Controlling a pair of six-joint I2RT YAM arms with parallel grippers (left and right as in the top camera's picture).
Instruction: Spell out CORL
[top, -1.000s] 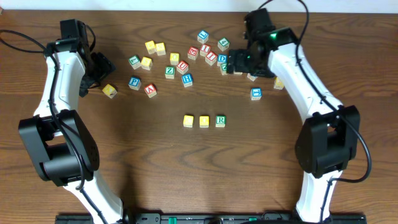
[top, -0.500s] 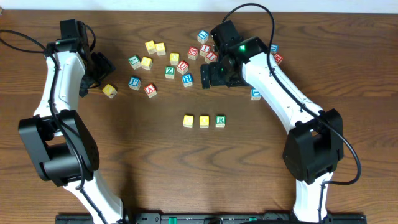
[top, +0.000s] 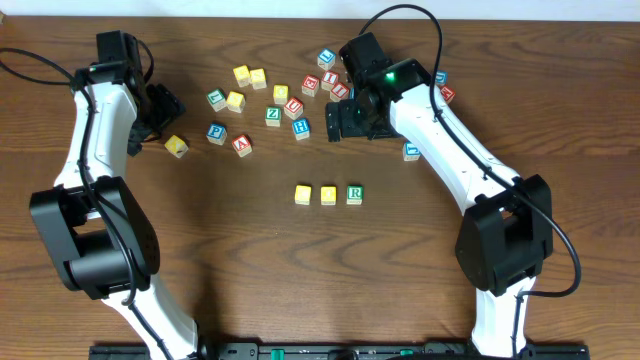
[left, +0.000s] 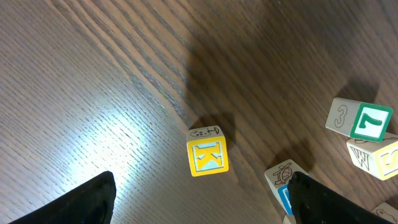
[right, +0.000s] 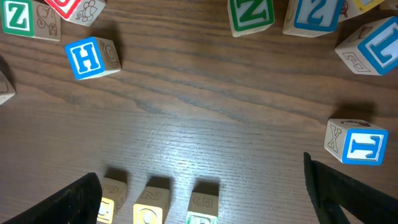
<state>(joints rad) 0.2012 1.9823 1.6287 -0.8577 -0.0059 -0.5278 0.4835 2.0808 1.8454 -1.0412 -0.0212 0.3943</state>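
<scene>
a brown wooden bench (top: 250, 260) seen from above, with a black and white arm at each side. the left arm (top: 95, 150) bends toward the far left corner. the right arm (top: 450, 150) reaches in over scattered letter cubes (top: 272, 115) along the far side. the left end effector (top: 168, 105) has its fingers spread and holds nothing, near a lone yellow cube (top: 176, 146). the right end effector (top: 338, 120) is also spread wide and empty. mid-bench, three cubes sit in a row with small gaps: first yellow cube (top: 303, 194), second yellow cube (top: 328, 194), green r cube (top: 354, 194). the blue i cube (top: 411, 150) sits apart to their right, beside the right arm.
</scene>
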